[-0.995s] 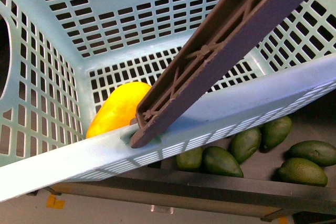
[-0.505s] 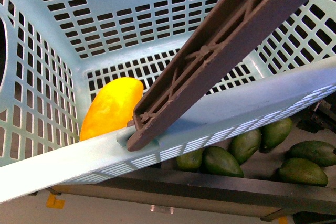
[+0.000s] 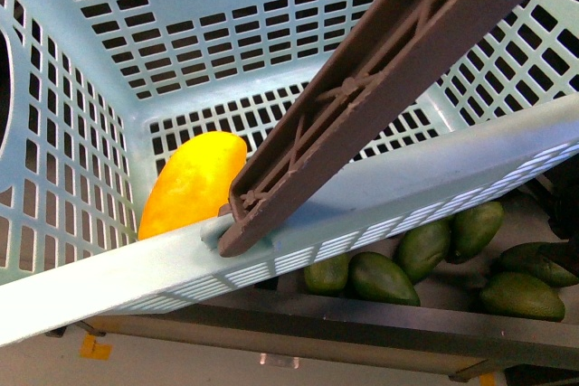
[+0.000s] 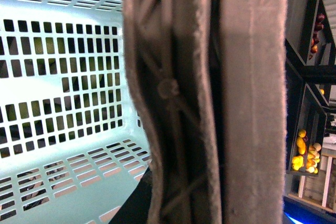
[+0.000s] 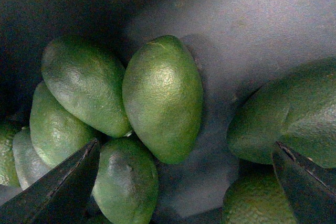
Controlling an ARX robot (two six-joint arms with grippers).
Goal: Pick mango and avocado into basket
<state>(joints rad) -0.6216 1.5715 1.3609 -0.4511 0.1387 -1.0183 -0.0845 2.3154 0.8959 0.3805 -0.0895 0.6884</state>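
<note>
Resting in basket [image 3: 109, 287] — one mango [image 3: 192, 185]; outside, several avocados [image 3: 384, 279] — right end effector [image 5: 187, 144] spread.

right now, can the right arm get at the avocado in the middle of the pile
Probably yes. The right gripper hangs open just over the avocado, one finger either side, with nothing between them. The neighbouring avocados press close and may crowd the fingers.

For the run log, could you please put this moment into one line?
mango in basket | right gripper open near avocado, nothing held | left gripper not in view
</note>
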